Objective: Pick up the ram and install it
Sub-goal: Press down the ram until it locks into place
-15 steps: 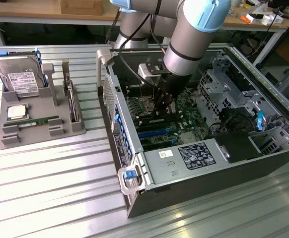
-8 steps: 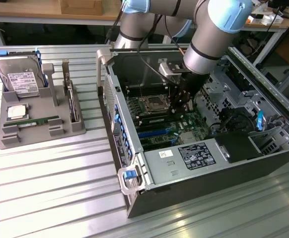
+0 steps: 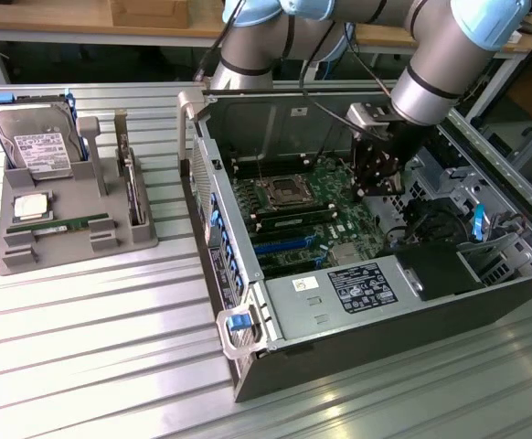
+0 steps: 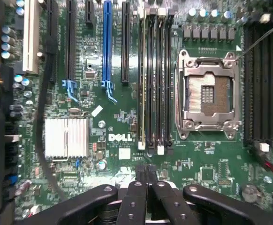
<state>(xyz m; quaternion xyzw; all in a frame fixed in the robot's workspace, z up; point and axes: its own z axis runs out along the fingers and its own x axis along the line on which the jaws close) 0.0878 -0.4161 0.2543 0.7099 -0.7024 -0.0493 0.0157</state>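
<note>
The ram [image 3: 69, 223] is a thin green stick lying flat in a groove of the grey tray [image 3: 74, 249] on the table, at the exterior view's left. My gripper [image 3: 369, 187] hangs inside the open computer case [image 3: 357, 302], far from the ram, just above the green motherboard [image 3: 325, 183]. In the wrist view the gripper [image 4: 147, 171] is shut, its black fingers pressed together with nothing between them. Ahead of it run the black memory slots [image 4: 154, 79], beside the open processor socket [image 4: 207, 93].
The tray also holds a silver hard drive [image 3: 37, 146] and a square processor chip [image 3: 30, 207]. Case walls, perforated grey metal [image 3: 435, 265] and cables surround the gripper. A silver heatsink [image 4: 65, 137] and blue and black expansion slots [image 4: 107, 42] sit on the board.
</note>
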